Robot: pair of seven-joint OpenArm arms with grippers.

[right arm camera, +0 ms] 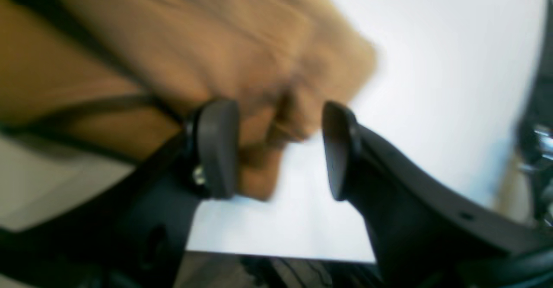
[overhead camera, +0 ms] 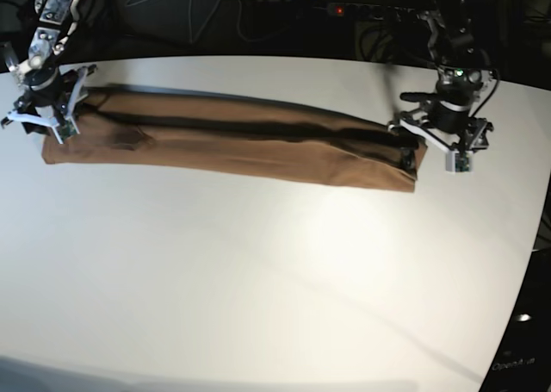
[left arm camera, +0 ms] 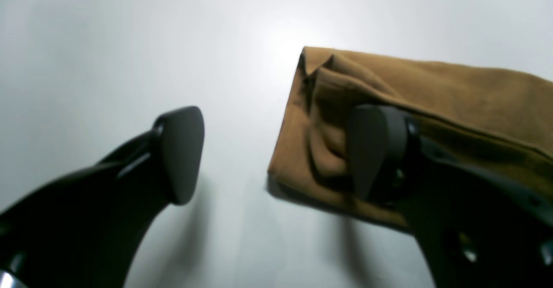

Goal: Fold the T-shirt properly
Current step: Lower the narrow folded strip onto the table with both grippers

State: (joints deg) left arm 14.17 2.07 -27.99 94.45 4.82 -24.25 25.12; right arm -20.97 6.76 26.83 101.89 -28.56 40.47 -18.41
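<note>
Base view, soft tan T-shirt (overhead camera: 232, 142) in long narrow strip on white table (overhead camera: 258, 271), both jaws released.

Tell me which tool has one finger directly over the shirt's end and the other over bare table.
The left tool: one finger overlaps the T-shirt, the other sits over bare table.

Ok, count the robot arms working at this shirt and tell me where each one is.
2. The left gripper is at the shirt's end on the base view's right, the right gripper at its end on that view's left. Both have their fingers apart, holding nothing.
</note>
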